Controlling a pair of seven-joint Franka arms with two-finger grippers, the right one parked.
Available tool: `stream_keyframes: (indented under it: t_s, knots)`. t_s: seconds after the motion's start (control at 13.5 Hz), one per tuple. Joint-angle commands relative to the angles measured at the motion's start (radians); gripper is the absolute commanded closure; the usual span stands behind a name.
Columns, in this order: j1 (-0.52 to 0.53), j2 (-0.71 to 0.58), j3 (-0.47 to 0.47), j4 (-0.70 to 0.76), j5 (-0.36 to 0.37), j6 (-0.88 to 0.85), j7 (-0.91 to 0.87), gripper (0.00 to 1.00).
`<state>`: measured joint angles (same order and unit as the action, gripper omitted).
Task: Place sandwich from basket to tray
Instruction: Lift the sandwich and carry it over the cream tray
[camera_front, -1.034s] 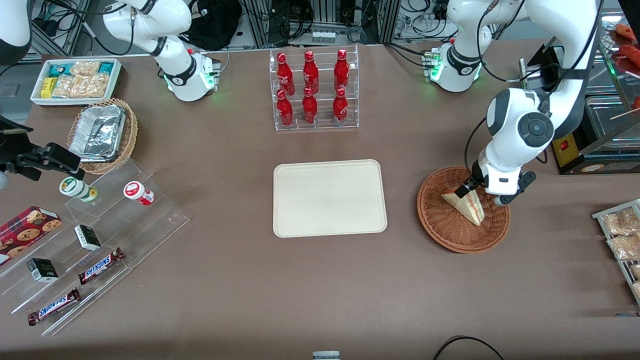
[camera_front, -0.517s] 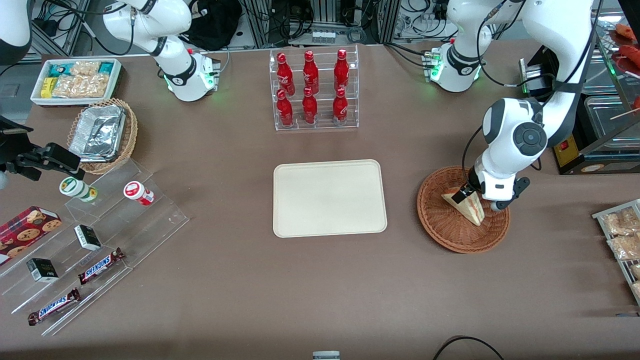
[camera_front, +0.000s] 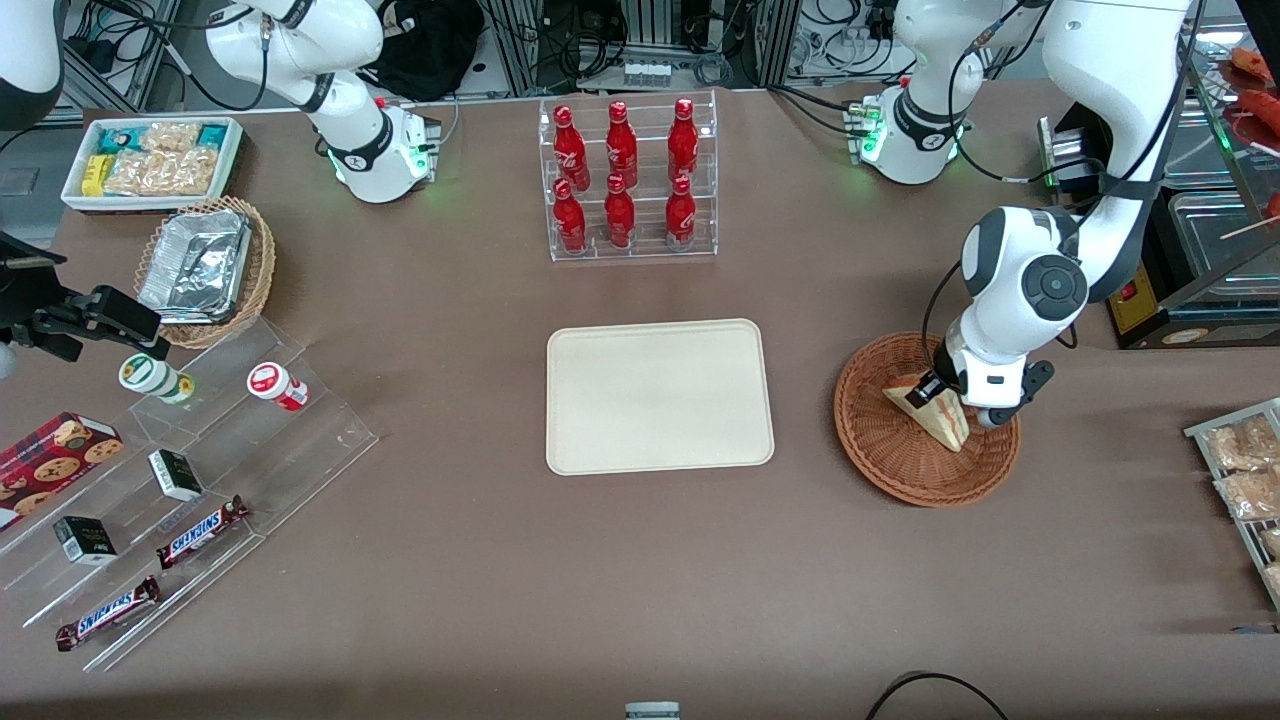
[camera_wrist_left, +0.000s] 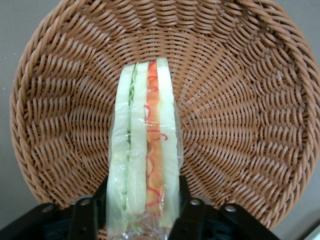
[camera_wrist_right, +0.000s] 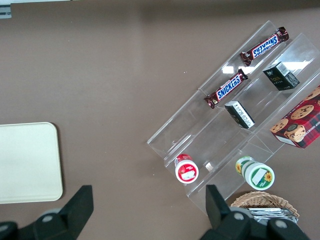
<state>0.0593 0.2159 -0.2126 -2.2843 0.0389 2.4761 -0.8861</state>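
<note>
The sandwich (camera_front: 937, 414) lies in the reddish-brown wicker basket (camera_front: 900, 472) toward the working arm's end of the table. In the left wrist view the sandwich (camera_wrist_left: 145, 145) stands on edge, wrapped in clear film, with green and red-orange filling showing, inside the basket (camera_wrist_left: 240, 100). My left gripper (camera_front: 948, 396) is low in the basket, and in the left wrist view it (camera_wrist_left: 143, 212) is closing around the sandwich's wide end, black fingers (camera_wrist_left: 186, 210) not yet shut on it. The cream tray (camera_front: 660, 335) lies flat beside the basket at the table's middle.
A clear rack of red bottles (camera_front: 625, 180) stands farther from the front camera than the tray. A clear stepped display (camera_front: 200, 470) with snack bars and cups, a tan basket of foil containers (camera_front: 205, 268) and a white snack bin (camera_front: 150, 160) sit toward the parked arm's end.
The left arm has lowered and shifted slightly toward the tray, bringing the gripper down around the sandwich. The sandwich has stayed in the basket.
</note>
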Motion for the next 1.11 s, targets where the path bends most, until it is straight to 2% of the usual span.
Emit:
stream_keyframes:
  t_s: [0.0,0.15,0.3,0.52,0.81,1.03]
  knots:
    - [-0.001,-0.036,0.001,0.005,0.007,-0.018,-0.019,0.87]
    - [-0.001,-0.099,-0.001,0.034,0.007,-0.147,-0.017,0.88]
    - [-0.015,-0.141,-0.011,0.129,0.012,-0.35,-0.016,0.88]
    - [-0.077,-0.116,-0.098,0.323,0.012,-0.612,-0.02,0.88]
    - [-0.264,-0.063,-0.134,0.396,0.01,-0.648,-0.049,0.88]
    - [-0.402,0.057,-0.134,0.497,0.012,-0.62,-0.071,0.87]
